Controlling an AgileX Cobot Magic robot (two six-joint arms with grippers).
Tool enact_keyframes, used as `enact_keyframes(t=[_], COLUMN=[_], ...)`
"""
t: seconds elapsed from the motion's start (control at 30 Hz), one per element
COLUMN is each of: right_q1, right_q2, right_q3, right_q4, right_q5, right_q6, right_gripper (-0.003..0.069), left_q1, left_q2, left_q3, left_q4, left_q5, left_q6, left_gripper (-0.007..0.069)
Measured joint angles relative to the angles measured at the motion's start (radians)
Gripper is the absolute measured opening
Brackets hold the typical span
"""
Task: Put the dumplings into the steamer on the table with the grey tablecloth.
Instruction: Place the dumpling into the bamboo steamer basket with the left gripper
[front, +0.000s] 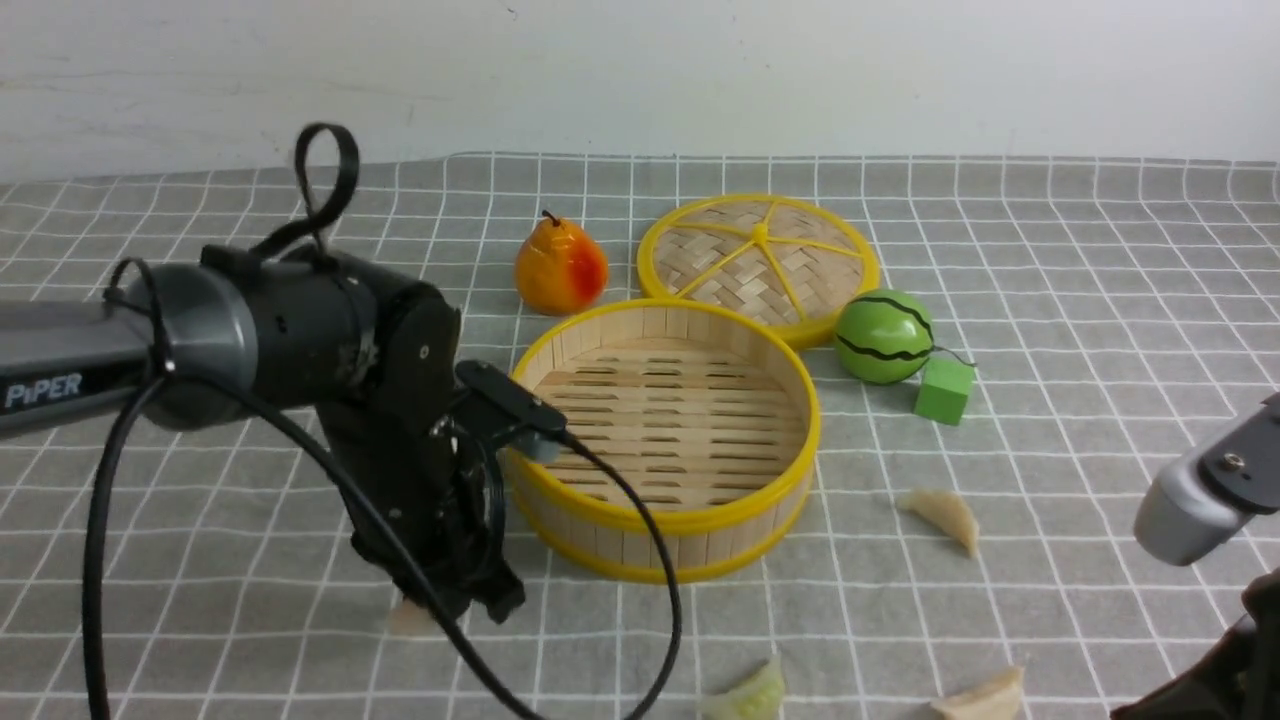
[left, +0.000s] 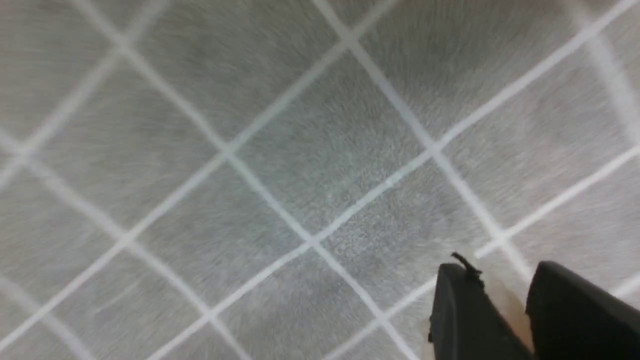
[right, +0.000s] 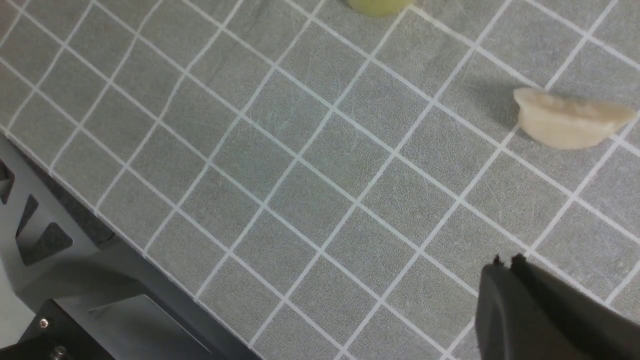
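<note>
While the bamboo steamer sits empty on the table, the front view shows the left hand down on the grey tablecloth just left of the steamer. A sliver of the pale pink dumpling shows beside it. A green dumpling and a cream dumpling lie at the near edge, and a second cream dumpling lies to the steamer's right. The right arm shows at the far right.

From the left wrist, two black fingers flank a pale pinkish mass that fills the gap between them. The hand appears clamped on the pink dumpling, low against the cloth.

From the right wrist, the right hand hovers with its tips together, holding nothing. The cream dumpling lies apart from it.

The grip looks to be out at the fingertips on a small, smooth piece, so a quick lift could squeeze it free. If cloth is nipped along with it, the tablecloth would drag. The steamer wall stands close by, and a low swing could knock the basket aside. The slack cable draped across its rim might snag it.
</note>
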Motion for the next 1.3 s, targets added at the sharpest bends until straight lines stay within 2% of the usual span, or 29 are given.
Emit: enact_keyframes(t=[0.27,0.6,0.8,0.97,1.03,1.2,1.3], right_q1=[0.0,0.0,0.0,0.0,0.0,0.0,0.0], right_q2=[0.0,0.0,0.0,0.0,0.0,0.0,0.0], right_q3=[0.0,0.0,0.0,0.0,0.0,0.0,0.0], right_q4=[0.001,0.009,0.011,0.011,0.011,0.01,0.01], right_q5=[-0.023,-0.04,-0.041,-0.042,-0.044,-0.066,-0.066], right_q6=[0.0,0.0,0.0,0.0,0.0,0.0,0.0], right_gripper=[0.0003,0.0009,0.0013,0.0019,0.0022,0.0028,0.0032], left_q1=[-0.061,-0.125,-0.125,-0.125,-0.125,-0.123,-0.114], left_q2=[-0.022,0.352,0.523,0.586,0.59,0.575,0.547], left_q3=[-0.34,-0.766,-0.922,-0.966,-0.966,-0.972,-0.972], left_q4=[-0.042,-0.045,0.022,0.037,0.038,0.036,0.027], left_q5=[0.095,0.08,0.057,0.042,0.034,0.042,0.084], left_q6=[-0.207,-0.374,-0.484,-0.517,-0.522,-0.522,-0.523], left_gripper=[0.0157,0.0157,0.0157,0.0162,0.0192,0.0424,0.0516])
